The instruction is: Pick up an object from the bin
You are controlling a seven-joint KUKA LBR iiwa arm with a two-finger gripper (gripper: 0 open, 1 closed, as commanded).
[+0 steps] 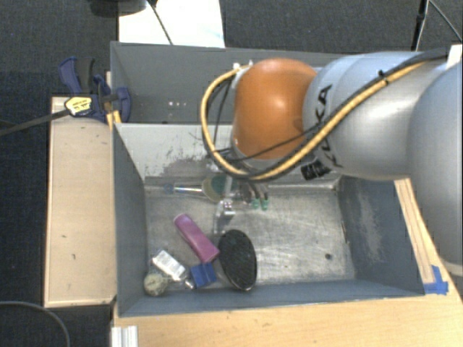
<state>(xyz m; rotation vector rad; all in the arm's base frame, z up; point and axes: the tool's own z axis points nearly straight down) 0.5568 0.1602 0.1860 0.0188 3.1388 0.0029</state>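
The pincer [228, 210] hangs low, probably lining up a grab. Spread or pressed together? Can't tell. Nearest to it is 1 black oval disc [237, 259], just on its near-wall side, with 1 pink block [195, 238] beside that.

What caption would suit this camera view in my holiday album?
Robot gripper hangs in a grey bin, close to a pink block and a black oval disc.

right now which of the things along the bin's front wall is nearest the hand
The black oval disc: its upper edge lies right by the hand, while the pink block sits further left.
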